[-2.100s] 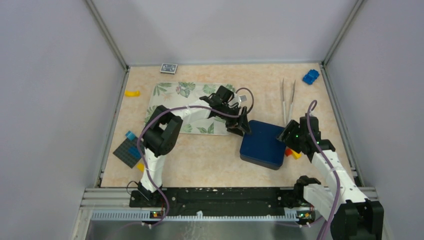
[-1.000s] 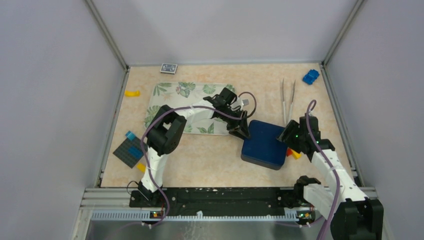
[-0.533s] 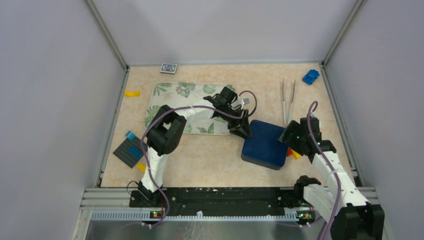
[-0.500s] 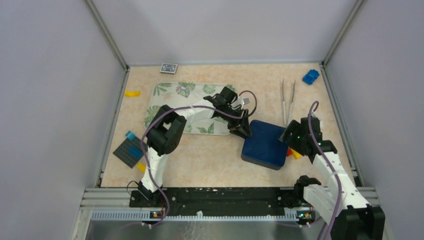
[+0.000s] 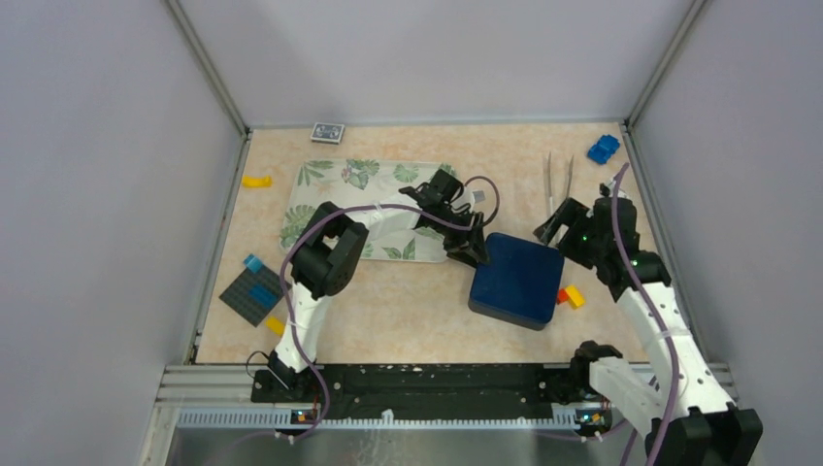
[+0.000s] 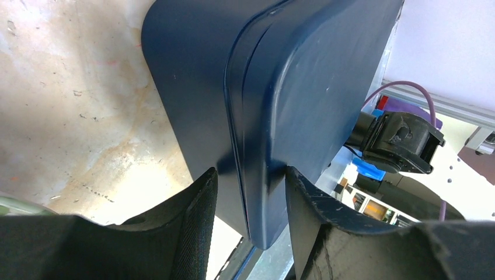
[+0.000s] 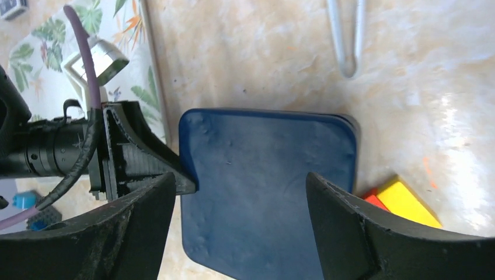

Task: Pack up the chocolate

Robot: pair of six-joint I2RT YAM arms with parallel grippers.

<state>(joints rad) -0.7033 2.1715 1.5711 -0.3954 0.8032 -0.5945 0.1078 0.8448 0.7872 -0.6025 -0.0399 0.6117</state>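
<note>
Right gripper [image 5: 548, 227] has lifted off the one box [image 5: 514, 283], jaws wide and empty; left gripper [image 5: 474, 250] clasps its corner; two blocks [image 5: 570, 295] lie beside.

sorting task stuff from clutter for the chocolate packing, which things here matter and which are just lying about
Job: dark blue box; left pincer clamped on its corner; right pincer open above it; no chocolate visible.
Lying about: tweezers; leaf-print tray; red and yellow blocks; blue block; grey baseplate.
</note>
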